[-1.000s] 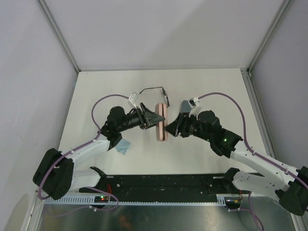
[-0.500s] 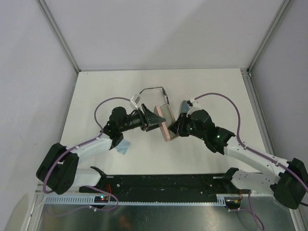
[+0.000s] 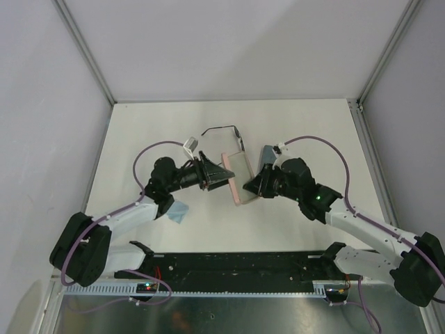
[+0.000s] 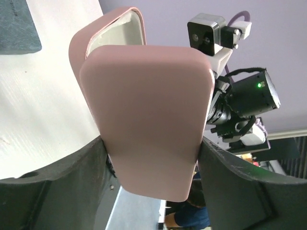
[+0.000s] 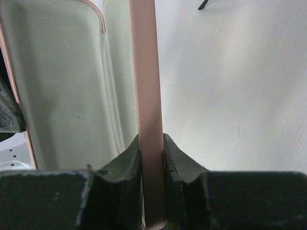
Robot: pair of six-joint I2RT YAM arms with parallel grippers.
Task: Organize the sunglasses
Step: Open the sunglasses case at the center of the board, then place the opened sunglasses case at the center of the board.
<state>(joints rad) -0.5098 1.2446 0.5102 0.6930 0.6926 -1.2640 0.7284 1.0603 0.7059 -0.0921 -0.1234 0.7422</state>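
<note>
1. The left gripper point(image 4: 151, 165), jaws spread wide, clasps one half of the pink case point(image 4: 148, 115) across its width. It should hold firm as the anchor.
2. Black wire sunglasses point(image 3: 222, 129) lie on the table point(image 3: 313, 125) just behind the case, untouched.
3. The right gripper point(image 5: 153, 153), jaws nearly closed, pinches the other half's thin edge. It should swing that half gently along the hinge's arc until the case gapes enough for the sunglasses.

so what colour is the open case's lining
Off-white lining inside the pink case, clearest in right wrist view.
</note>
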